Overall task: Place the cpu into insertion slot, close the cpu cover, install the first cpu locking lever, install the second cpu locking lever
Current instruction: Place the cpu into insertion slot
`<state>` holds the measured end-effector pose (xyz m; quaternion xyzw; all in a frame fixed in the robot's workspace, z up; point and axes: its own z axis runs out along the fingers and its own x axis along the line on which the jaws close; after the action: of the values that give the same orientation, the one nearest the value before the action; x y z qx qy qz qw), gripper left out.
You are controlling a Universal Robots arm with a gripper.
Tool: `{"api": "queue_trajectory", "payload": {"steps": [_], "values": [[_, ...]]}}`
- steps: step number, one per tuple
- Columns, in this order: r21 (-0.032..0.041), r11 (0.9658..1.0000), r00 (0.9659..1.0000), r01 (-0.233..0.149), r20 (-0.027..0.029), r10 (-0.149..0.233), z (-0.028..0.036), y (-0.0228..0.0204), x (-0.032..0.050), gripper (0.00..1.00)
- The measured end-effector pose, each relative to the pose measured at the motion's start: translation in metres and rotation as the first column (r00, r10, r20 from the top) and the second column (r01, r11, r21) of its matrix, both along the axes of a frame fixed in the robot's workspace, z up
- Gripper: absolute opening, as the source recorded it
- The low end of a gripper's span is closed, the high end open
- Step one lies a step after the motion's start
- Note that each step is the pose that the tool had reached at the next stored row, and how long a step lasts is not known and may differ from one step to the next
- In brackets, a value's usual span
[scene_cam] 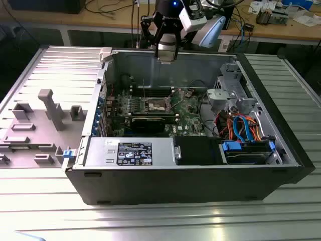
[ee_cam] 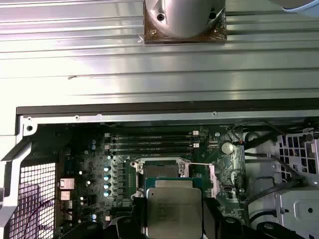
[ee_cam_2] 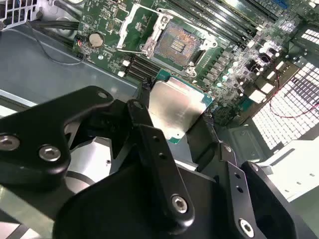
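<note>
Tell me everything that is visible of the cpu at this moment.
The cpu is a flat square chip with a dull silver metal top and a thin green rim. The tool is shut on it, gripping two opposite edges. It hangs above the motherboard, close to the open insertion slot, not yet seated in it.

**A:** What rests on the tabletop?

**B:** The tabletop is ribbed metal. A dark computer case lies flat on it with its open side up. Just beside the case, on the exterior view's left, lies a grey panel with upright plastic pieces.

**A:** And inside the case?

**B:** A green motherboard covers the floor. It has long black memory slots and a round silver coin battery near their end. A silver power supply with a black label sits along the near wall. To the exterior view's right of it is a drive bay with blue parts. Orange, blue and red cables loop just behind the bay.
</note>
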<state>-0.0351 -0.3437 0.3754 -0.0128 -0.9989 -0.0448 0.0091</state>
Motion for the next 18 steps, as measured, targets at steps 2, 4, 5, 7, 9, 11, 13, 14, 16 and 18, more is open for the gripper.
{"api": "queue_trajectory", "payload": {"steps": [2, 4, 5, 7, 9, 11, 13, 14, 16, 18], "values": [[0.0000, 1.0000, 1.0000, 0.000, 0.0001, 0.000, 0.0000, 0.0000, 0.0000, 0.54], [0.0000, 1.0000, 1.0000, 0.000, 0.0000, 0.000, 0.0000, 0.0000, 0.0000, 0.54], [0.0000, 1.0000, 1.0000, 0.000, 0.0001, 0.000, 0.0000, 0.0000, 0.0000, 0.54], [0.0000, 1.0000, 1.0000, 0.000, 0.0000, 0.000, 0.0000, 0.0000, 0.0000, 0.54], [0.0001, 1.0000, 1.0000, 0.000, 0.0001, 0.000, 0.0000, 0.0000, 0.0000, 0.54], [0.0000, 1.0000, 1.0000, 0.000, 0.0000, 0.000, 0.0000, -0.0007, 0.0000, 0.54], [0.0002, 1.0000, 1.0000, 0.000, 0.0001, 0.000, -0.0001, -0.0015, -0.0001, 0.54], [0.0001, 1.0000, 1.0000, 0.002, 0.0001, -0.002, -0.0001, -0.0016, -0.0001, 0.54], [-0.0001, 0.9999, 0.9999, 0.015, 0.0000, -0.015, -0.0001, -0.0017, 0.0000, 0.54], [-0.0001, 0.9988, 0.9988, 0.049, 0.0001, -0.049, -0.0006, -0.0026, -0.0001, 0.54]]}}
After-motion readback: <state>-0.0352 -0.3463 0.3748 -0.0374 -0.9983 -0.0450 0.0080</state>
